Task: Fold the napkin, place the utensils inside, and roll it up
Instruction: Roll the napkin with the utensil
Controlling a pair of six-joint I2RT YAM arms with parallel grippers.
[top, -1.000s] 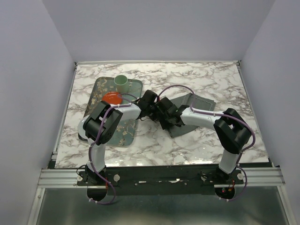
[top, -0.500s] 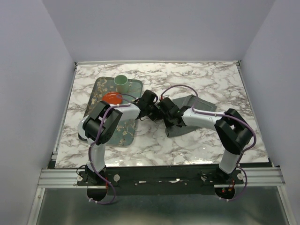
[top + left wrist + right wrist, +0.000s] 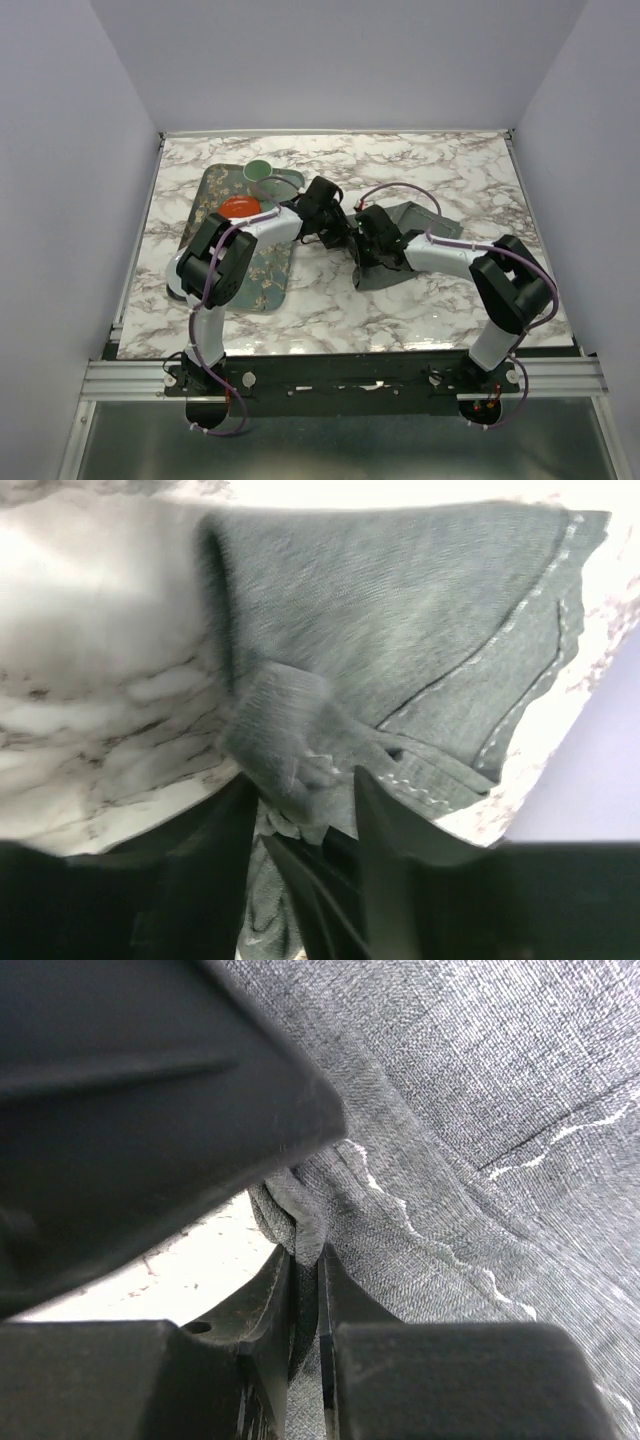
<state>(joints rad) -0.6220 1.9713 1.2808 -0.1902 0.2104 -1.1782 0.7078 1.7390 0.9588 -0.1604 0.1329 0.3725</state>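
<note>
Grey napkin (image 3: 415,218) is lying centre-right in the top view, long axis running from lower left to upper right, bunched left corner sitting between both grippers. Right gripper (image 3: 305,1260) is pinching a fold of that corner, fingers nearly together. Left gripper (image 3: 305,825) is straddling the bunch, fingers apart and not clamping.

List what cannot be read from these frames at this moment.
- Utensils: they show in no view, so where they lie cannot be told.
- Left wrist view: blurred. Whether the left gripper touches the bunched napkin between its fingers is unclear.
- Right wrist view: the left gripper has its dark finger blocking the upper left. Little but cloth shows.
- Top view: both gripper bodies hide their fingertips and the napkin edge beneath.
</note>
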